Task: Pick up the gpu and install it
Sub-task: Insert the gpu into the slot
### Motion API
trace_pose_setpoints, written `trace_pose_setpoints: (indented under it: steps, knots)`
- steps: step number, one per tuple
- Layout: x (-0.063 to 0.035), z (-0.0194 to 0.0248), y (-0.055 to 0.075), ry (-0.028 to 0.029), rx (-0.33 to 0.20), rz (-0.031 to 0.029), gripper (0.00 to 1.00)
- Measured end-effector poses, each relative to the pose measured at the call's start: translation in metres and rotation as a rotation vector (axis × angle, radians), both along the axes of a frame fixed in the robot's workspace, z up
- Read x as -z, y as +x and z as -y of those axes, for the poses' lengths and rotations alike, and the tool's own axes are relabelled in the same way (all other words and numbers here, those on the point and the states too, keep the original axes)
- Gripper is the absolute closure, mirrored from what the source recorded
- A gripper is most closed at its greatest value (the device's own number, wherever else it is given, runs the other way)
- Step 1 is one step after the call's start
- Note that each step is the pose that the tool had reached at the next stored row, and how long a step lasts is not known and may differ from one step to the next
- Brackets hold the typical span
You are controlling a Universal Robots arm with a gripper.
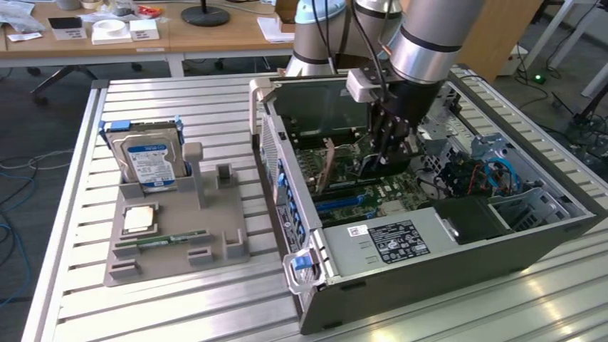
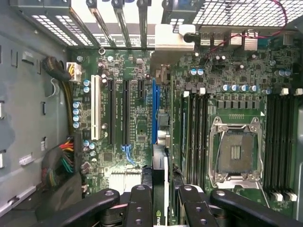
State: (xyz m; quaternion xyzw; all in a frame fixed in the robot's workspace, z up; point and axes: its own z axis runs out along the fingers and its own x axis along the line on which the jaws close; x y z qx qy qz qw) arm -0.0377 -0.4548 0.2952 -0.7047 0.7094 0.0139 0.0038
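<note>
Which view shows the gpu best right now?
The wrist view: the gpu stands edge-on, clamped by the gripper, in line with the blue slot. The exterior view has it as a dark shape under the gripper, inside the case.

Silver-grey arm (image 1: 432, 39), black hand (image 2: 159, 208), bolted fingers (image 2: 140, 203)

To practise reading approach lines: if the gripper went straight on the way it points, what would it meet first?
The gripper, shut on the gpu, points at the motherboard. The gpu's edge would probably meet the blue slot first; how far off that is cannot be told.
</note>
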Motion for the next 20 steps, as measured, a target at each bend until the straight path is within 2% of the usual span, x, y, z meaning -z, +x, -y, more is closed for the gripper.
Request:
trace_pose_setpoints:
  steps: [3,9,16,20]
  knots:
    - [0.0002,0.0000,0.000,-0.0004,0.000,-0.0001,0.74]
    - [0.0066,0.0002,-0.002,-0.0001,0.000,0.0000,0.74]
    - [0.0086,0.0027,-0.008,-0.0002,0.000,0.0000,0.74]
    - [0.0129,0.0041,-0.009,-0.0001,0.000,0.0000,0.74]
